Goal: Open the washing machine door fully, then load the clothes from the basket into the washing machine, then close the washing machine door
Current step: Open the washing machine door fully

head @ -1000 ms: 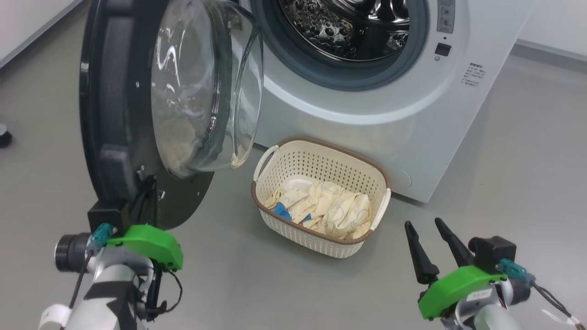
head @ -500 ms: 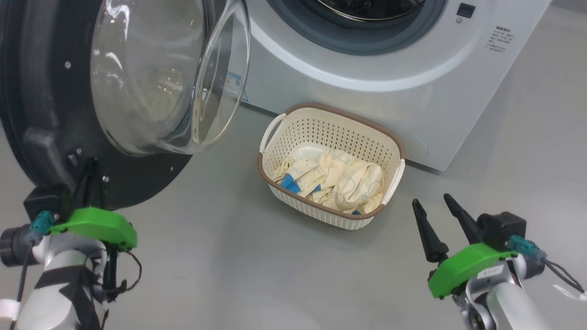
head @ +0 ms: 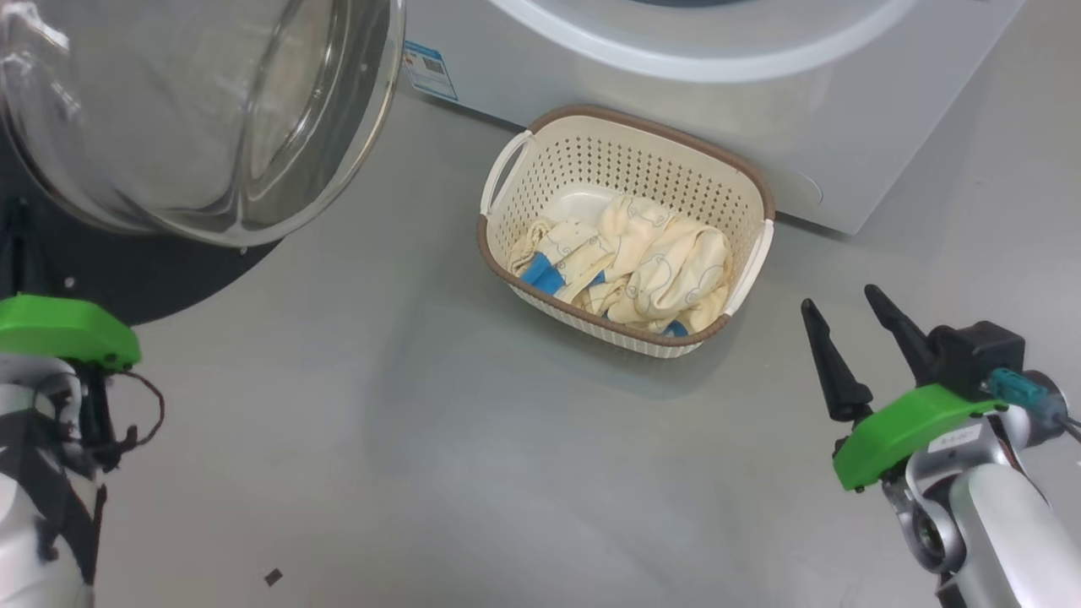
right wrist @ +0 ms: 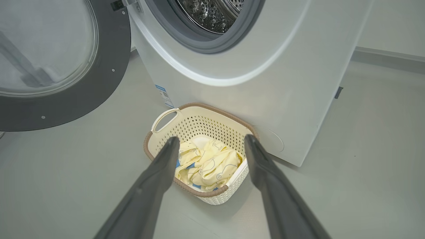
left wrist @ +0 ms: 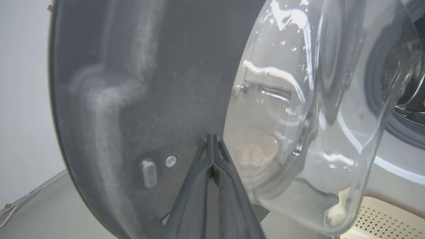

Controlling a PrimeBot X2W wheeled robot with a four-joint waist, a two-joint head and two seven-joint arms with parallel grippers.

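- Head view: The large round washing machine door (head: 194, 118), black-rimmed with a bulging clear glass bowl, stands open at upper left. The big white front-loading washing machine (head: 676, 93) runs along the top edge. The small cream-white perforated plastic basket (head: 553, 156) sits on the grey floor (head: 405, 439) just in front of the machine, at centre frame, with the cream-yellow, blue-trimmed clothes (head: 659, 270) bundled inside. At lower right the right gripper (head: 838, 297) hovers near the basket, its two dark fingers spread apart and empty.
- Left wrist view: The left gripper (left wrist: 212, 141) has its fingers pressed together and empty. Its tips point at the door's dark inner face just beside the glass bowl; whether they touch it is unclear.
- Right wrist view: The spread fingers frame the basket and clothes at lower centre. The steel drum (right wrist: 212, 13) shows at top, the door at upper left.
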